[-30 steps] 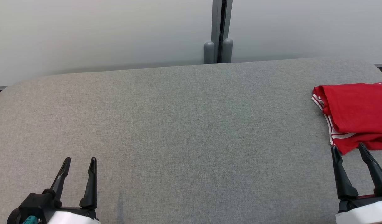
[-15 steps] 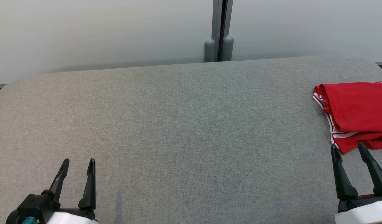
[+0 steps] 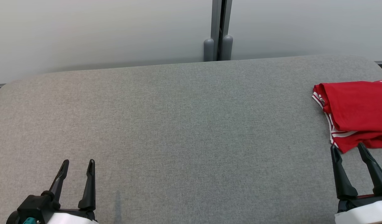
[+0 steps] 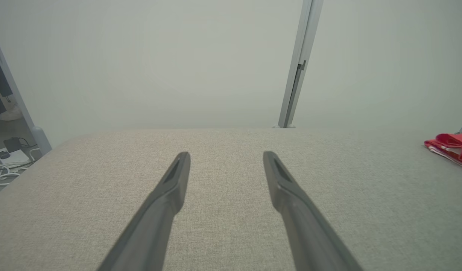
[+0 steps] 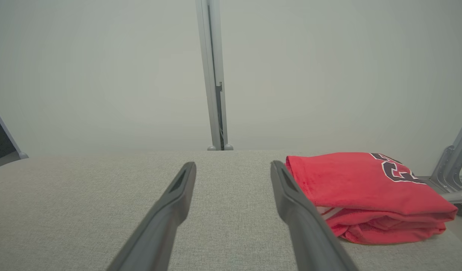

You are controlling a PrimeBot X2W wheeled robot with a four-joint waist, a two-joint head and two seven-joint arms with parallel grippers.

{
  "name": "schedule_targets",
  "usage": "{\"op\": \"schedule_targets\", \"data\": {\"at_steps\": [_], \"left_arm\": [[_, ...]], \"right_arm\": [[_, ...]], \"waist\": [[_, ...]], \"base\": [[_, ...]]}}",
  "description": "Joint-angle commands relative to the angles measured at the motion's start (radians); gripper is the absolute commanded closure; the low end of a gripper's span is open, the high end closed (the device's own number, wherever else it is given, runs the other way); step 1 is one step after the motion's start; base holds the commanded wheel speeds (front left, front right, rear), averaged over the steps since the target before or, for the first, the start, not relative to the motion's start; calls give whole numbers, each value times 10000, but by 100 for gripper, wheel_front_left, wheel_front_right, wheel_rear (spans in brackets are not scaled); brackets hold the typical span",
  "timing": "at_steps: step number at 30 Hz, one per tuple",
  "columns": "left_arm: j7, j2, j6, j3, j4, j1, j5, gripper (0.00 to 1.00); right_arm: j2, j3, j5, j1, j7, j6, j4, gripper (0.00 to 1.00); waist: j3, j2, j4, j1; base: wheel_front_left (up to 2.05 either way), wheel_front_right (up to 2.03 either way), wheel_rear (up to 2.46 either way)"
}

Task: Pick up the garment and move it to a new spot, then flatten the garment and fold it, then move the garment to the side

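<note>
1. Left gripper (image 3: 78,162): two long tapering black fingers, black base, small teal part, white casing.
2. Right gripper (image 3: 347,147): matching black fingers, white casing, thin red strip at their base.

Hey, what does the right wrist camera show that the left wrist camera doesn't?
The right wrist view adds the folded red garment nearly whole, with dark lettering on top, stacked layers along its near edge, and a grey metal bracket beyond it. The left wrist view adds white cables on the floor at its left edge; there the garment is just a red sliver at the right edge. Shared: the grey padded surface, the pale wall with its grey post, and the right end effector and left end effector, each open and empty in its own view.
</note>
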Motion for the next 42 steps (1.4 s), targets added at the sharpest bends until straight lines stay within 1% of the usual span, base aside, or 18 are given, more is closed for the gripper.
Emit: {"op": "schedule_targets", "data": {"at_steps": [1, 12, 13, 16, 32, 42], "left_arm": [[-58, 48, 31, 10, 12, -82, -34, 0], [-143, 108, 61, -54, 26, -106, -114, 0], [-90, 39, 11, -57, 29, 0, -60, 100], [-36, -92, 6, -96, 270, 73, -74, 100], [741, -314, -204, 473, 180, 31, -2912, 100], [1113, -421, -304, 748, 130, 12, -4284, 100]], "right_arm": [[0, -29, 12, 3, -40, 0, -35, 0], [-49, 22, 52, -8, -61, 0, -9, 0], [-5, 56, 16, -1, -16, 0, 35, 100], [91, 140, 33, 38, 9, 0, 278, 100], [143, 448, 3056, -372, 197, 0, 887, 100], [177, 591, 4506, -575, 294, 0, 1194, 100]], "waist": [[5, -1, -11, 0], [6, -1, -7, 0], [5, -1, -6, 0], [2, -1, -3, 0], [-86, -1, 45, 0], [-136, -1, 71, 0]], "base": [[0, 0, 0], [0, 0, 0], [0, 0, 0], [0, 0, 0], [0, 0, 0], [0, 0, 0]]}}
